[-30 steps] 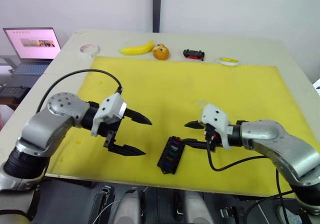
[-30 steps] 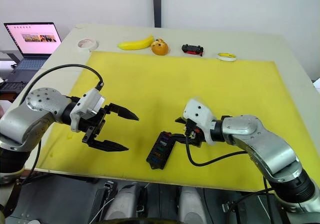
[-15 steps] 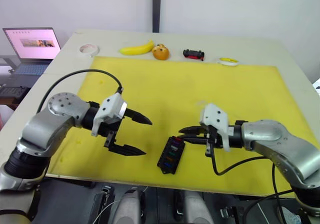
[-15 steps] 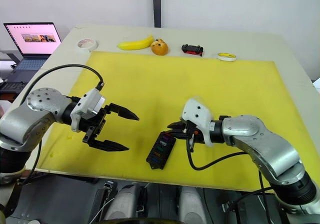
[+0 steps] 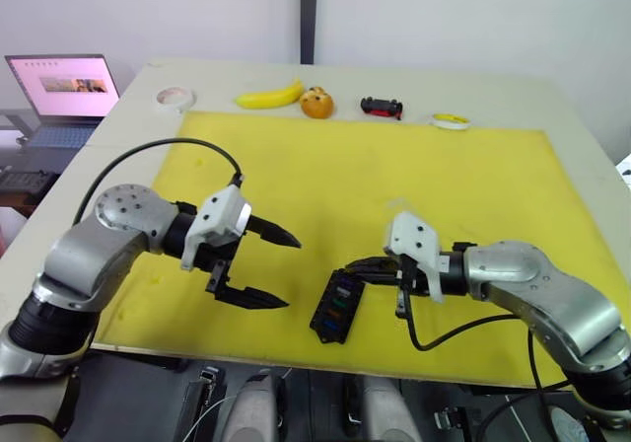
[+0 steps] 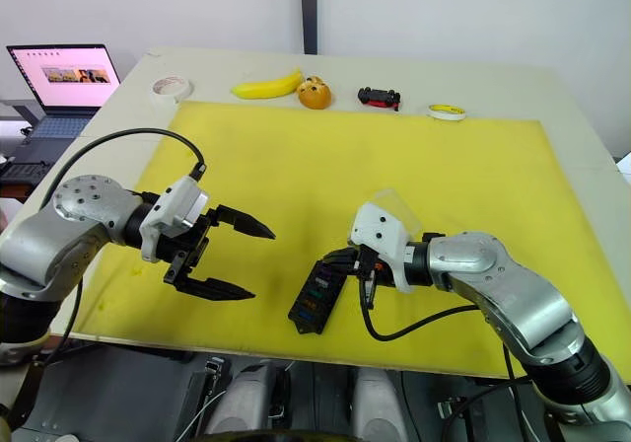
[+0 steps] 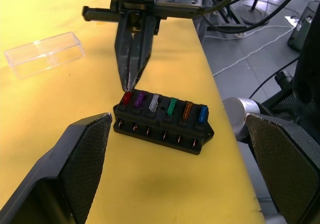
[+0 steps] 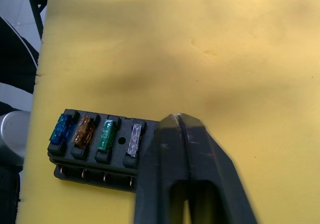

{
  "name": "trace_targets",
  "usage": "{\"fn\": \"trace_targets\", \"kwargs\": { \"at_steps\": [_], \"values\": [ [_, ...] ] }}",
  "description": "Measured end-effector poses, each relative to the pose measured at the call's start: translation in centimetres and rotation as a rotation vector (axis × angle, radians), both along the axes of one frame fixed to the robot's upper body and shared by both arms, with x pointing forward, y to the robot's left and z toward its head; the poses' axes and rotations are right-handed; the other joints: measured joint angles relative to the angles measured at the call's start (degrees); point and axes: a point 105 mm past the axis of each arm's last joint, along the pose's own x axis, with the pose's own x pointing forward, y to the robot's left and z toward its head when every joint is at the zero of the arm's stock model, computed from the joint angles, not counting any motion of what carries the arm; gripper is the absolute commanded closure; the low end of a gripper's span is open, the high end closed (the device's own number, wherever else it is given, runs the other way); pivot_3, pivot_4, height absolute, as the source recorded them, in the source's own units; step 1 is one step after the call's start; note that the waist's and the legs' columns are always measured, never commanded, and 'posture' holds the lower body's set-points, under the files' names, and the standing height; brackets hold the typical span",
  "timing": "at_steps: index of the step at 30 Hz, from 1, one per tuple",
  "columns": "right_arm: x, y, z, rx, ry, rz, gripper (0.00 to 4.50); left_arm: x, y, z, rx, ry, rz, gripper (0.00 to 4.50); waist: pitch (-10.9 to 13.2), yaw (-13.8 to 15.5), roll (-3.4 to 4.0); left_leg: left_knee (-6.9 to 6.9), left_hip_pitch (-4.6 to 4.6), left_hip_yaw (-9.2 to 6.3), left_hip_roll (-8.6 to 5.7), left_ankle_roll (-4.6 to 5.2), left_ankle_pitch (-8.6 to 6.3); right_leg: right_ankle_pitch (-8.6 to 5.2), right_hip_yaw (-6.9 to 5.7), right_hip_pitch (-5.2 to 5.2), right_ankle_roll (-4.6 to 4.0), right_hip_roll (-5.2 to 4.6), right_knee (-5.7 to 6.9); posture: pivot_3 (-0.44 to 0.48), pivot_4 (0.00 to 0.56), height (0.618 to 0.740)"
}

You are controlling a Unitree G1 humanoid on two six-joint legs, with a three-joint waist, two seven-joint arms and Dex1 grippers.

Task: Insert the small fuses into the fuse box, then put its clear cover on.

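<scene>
The black fuse box (image 5: 336,307) lies on the yellow mat (image 5: 414,166) near its front edge. Several small fuses sit in a row in its slots: red (image 7: 128,97), purple, grey (image 7: 154,102), green, amber and blue (image 7: 202,114). My right gripper (image 5: 347,267) is shut, and its joined tips rest on the red fuse at the far end of the box. My left gripper (image 5: 290,271) hangs open to the left of the box, apart from it, with nothing between its fingers. The clear cover (image 7: 44,54) lies on the mat beyond the right gripper.
Along the table's far edge lie a tape roll (image 5: 175,98), a banana (image 5: 269,96), an orange toy (image 5: 316,103), a black-and-red toy car (image 5: 382,107) and a yellow ring (image 5: 451,120). A laptop (image 5: 64,92) stands off the table at the far left.
My right gripper has gone from open to shut and shifted left, so its tips now rest on the end fuse. The left arm has not moved.
</scene>
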Motion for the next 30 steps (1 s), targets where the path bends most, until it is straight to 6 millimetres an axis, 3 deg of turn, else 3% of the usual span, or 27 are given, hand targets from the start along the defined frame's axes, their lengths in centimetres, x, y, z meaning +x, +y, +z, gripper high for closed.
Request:
{"fn": "trace_targets", "kwargs": {
  "at_steps": [19,30],
  "values": [
    [0.3,-0.5,-1.4,-0.023,0.019,-0.021,4.47,0.0,0.0,-0.1,-0.001,0.002,0.006,0.0,0.0,0.0,0.0,0.0,0.0,0.01,0.0,0.0,0.0,0.0,0.0,0.0,0.0,0.0,0.0,0.0,0.15,0.737],
    [0.5,-0.5,-0.9,-0.009,0.029,-0.016,4.47,0.1,0.0,0.0,-0.003,-0.004,0.014,0.0,0.0,0.0,0.0,0.0,0.0,0.0,0.0,0.0,0.0,0.0,0.0,0.0,0.0,0.0,0.0,0.0,0.15,0.737]
  ]
}}
